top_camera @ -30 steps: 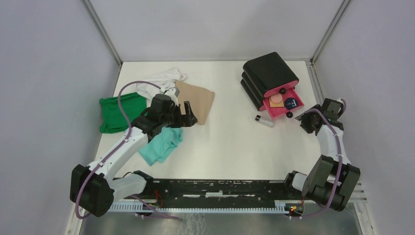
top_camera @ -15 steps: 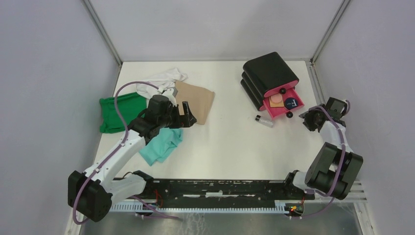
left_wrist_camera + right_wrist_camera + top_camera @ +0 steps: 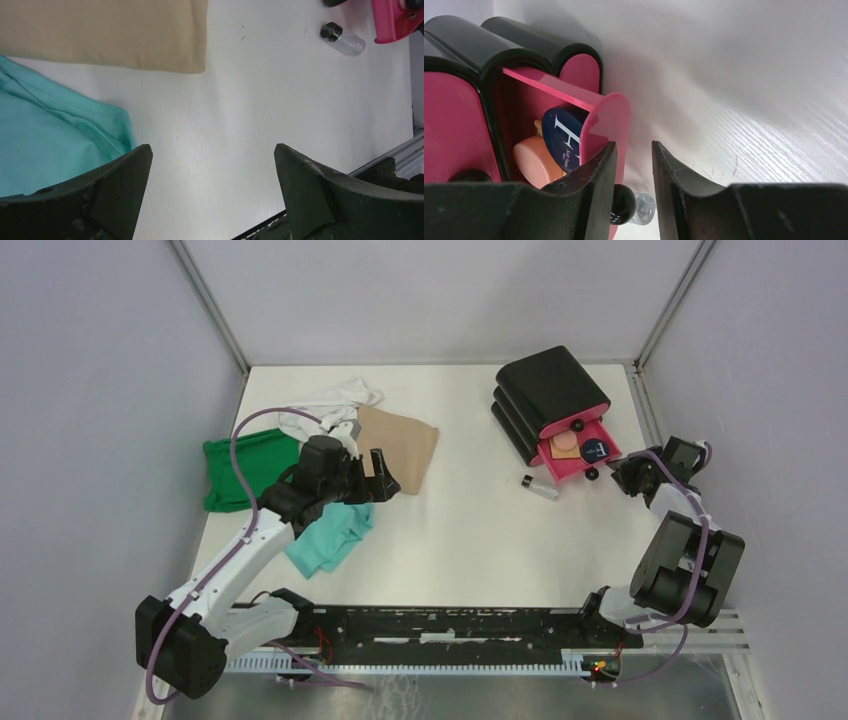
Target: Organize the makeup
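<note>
A pink drawer [image 3: 575, 462] stands pulled out of the black box [image 3: 548, 390]. In it lie the salmon-pink round puff [image 3: 565, 443] and the small dark round jar [image 3: 595, 451]. The right wrist view shows them as well, the puff [image 3: 531, 160] and the jar [image 3: 564, 137]. The clear black-capped vial [image 3: 540, 486] lies on the table in front of the drawer, also in the left wrist view [image 3: 342, 40]. My right gripper [image 3: 630, 475] is narrowly open and empty, just right of the drawer's black knob [image 3: 624, 202]. My left gripper [image 3: 378, 478] is wide open and empty by the tan cloth. The sponge is hidden; the square pad shows under the puff.
A tan cloth [image 3: 400, 445], white cloth [image 3: 330, 405], green cloth [image 3: 245, 468] and teal cloth [image 3: 330, 535] lie at the left. The right wall [image 3: 760, 440] is close behind my right gripper. A black rail [image 3: 450, 625] runs along the near edge.
My right gripper has moved a little farther from me, closer to the drawer's right end and knob. My left arm has shifted slightly left; its gripper stays open.
</note>
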